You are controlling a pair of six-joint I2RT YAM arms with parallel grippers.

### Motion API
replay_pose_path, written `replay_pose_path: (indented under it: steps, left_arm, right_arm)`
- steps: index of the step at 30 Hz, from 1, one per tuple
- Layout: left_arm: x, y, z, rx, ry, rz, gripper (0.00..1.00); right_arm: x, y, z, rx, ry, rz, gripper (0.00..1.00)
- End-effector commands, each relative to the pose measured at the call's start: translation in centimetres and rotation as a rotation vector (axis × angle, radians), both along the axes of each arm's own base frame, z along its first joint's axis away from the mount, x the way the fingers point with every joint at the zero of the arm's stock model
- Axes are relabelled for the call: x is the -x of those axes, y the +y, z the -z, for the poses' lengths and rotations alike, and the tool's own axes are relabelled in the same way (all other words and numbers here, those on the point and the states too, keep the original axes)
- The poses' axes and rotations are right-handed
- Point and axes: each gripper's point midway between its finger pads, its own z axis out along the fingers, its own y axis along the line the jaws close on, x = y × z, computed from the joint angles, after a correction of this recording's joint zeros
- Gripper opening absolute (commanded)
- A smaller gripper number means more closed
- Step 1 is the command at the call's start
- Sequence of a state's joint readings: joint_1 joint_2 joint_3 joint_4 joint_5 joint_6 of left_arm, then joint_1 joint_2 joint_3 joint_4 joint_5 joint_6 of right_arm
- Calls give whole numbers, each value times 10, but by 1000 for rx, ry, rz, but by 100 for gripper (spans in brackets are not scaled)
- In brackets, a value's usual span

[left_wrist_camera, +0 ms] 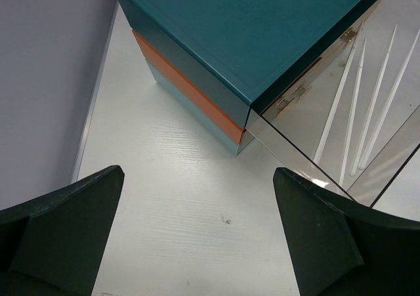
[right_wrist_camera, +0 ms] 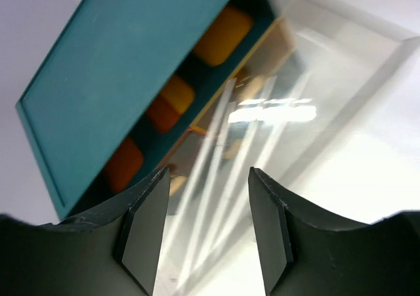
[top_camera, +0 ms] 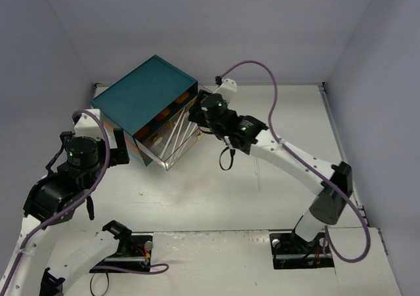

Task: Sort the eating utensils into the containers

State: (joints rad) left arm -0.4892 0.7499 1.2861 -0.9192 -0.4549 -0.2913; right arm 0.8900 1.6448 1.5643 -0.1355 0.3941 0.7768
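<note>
The teal chest (top_camera: 147, 99) with orange-brown drawer fronts stands at the back left. One clear drawer (top_camera: 172, 153) is pulled out toward the table's middle, and several clear utensils (top_camera: 176, 138) lie in it. My right gripper (top_camera: 196, 116) hovers over this drawer, open and empty. In the right wrist view its jaws (right_wrist_camera: 207, 243) stand apart above the clear utensils (right_wrist_camera: 223, 165) and beside the chest (right_wrist_camera: 118, 66). My left gripper (top_camera: 95, 142) is open and empty, high over the table left of the chest (left_wrist_camera: 249, 27). One clear utensil (top_camera: 258, 174) lies on the table.
The left wall runs close beside the chest and my left arm. The drawer's clear wall (left_wrist_camera: 308, 119) juts toward my left gripper's right finger (left_wrist_camera: 341, 243). The right arm stretches across the table's middle.
</note>
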Motion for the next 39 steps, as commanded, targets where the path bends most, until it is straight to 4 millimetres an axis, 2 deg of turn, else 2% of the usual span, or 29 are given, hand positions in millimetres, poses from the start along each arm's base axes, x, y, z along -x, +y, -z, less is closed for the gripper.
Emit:
replay_pose_path:
  steps: [1, 3, 5, 6, 8, 10, 16, 20, 26, 31, 39]
  left_arm:
    - [-14, -4, -14, 12, -29, -17, 97]
    - [-18, -7, -12, 16, -20, -15, 97]
    - [-21, -10, -11, 19, -11, -11, 97]
    - [-22, -12, -11, 20, -8, -7, 97]
    - [-25, -14, -11, 23, -5, -1, 97]
    - [-26, -16, -11, 25, -7, 1, 97]
    - [-29, -19, -10, 28, 1, 11, 97]
    - [-27, -18, -10, 28, 0, 12, 97]
    - [-25, -17, -10, 28, -3, 14, 98]
    - [-23, -17, -12, 30, -10, 16, 97]
    - [-17, -11, -14, 21, -26, 16, 98]
  right_arm:
    - [4, -88, -37, 143, -103, 116, 49]
    - [11, -118, -28, 171, -81, 136, 50]
    - [18, -144, -9, 192, -39, 154, 51]
    - [22, -157, 4, 210, -15, 165, 51]
    - [31, -186, 44, 275, 69, 190, 51]
    - [39, -194, 68, 297, 132, 162, 51]
    - [73, -213, 167, 395, 368, 102, 49]
    - [94, -220, 210, 446, 481, 80, 47]
    - [113, -228, 251, 516, 609, 43, 43]
    - [116, -234, 272, 535, 676, 42, 34]
    - [118, -251, 292, 503, 745, 45, 32]
